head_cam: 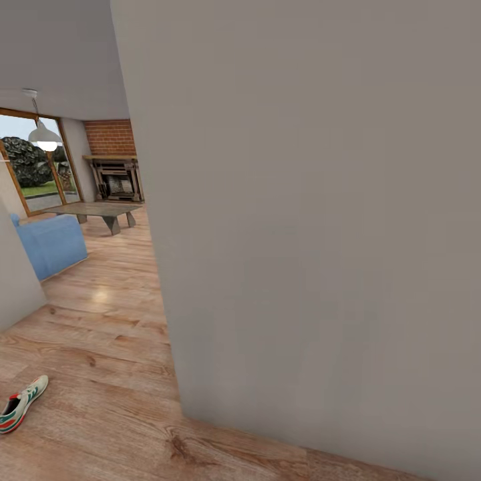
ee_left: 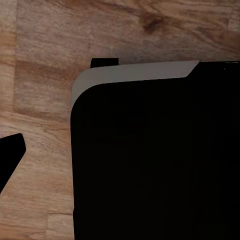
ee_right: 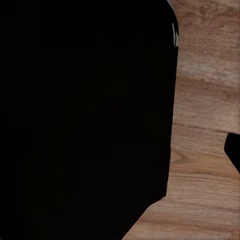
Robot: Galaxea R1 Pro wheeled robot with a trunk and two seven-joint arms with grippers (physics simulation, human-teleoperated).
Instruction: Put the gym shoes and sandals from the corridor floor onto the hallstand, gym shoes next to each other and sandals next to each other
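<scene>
**One gym shoe in sight, grippers unreadable**

Most of the head view is taken up by a plain grey wall point(head_cam: 314, 220) standing close in front. To its left the corridor floor point(head_cam: 100, 374) of light wood planks runs back to a room where a blue sofa point(head_cam: 50, 244), a low table point(head_cam: 100, 211) and a brick fireplace point(head_cam: 115, 167) are seen. A single gym shoe point(head_cam: 21, 404) lies on the floor at the lower left edge of the head view, well apart from the wall, its toe pointing away and its dark opening cut by the frame.

In both wrist views a large black body is seen over wood planks; whether either gripper is spread or closed cannot be told.

The shoe is judged light, with a soft, yielding upper and a stiffer sole. A hold across the heel collar or over the sides at mid-foot is judged firmest; the rounded toe may slip.
</scene>
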